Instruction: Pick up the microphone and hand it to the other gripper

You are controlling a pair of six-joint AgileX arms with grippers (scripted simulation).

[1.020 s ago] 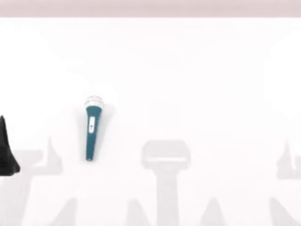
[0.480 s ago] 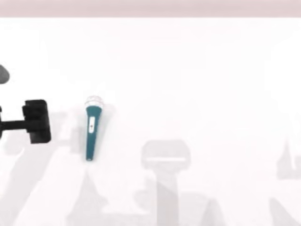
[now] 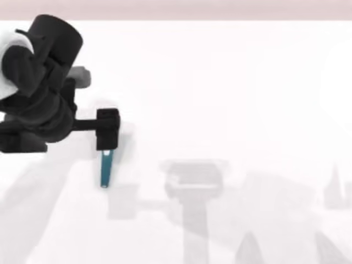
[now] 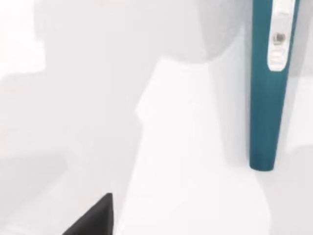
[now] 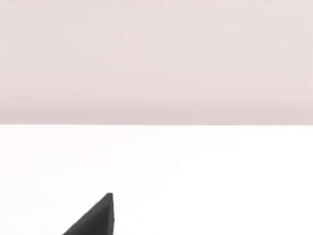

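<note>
Over the microphone (image 3: 105,169) head hovers the left gripper (image 3: 107,130) (jaws' state unclear).

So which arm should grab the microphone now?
Left. In the top view the left gripper sits right over the head end of the microphone, whose handle shows at the upper right of the left wrist view. The right arm is out of the top view; its wrist camera shows only bare table.
</note>
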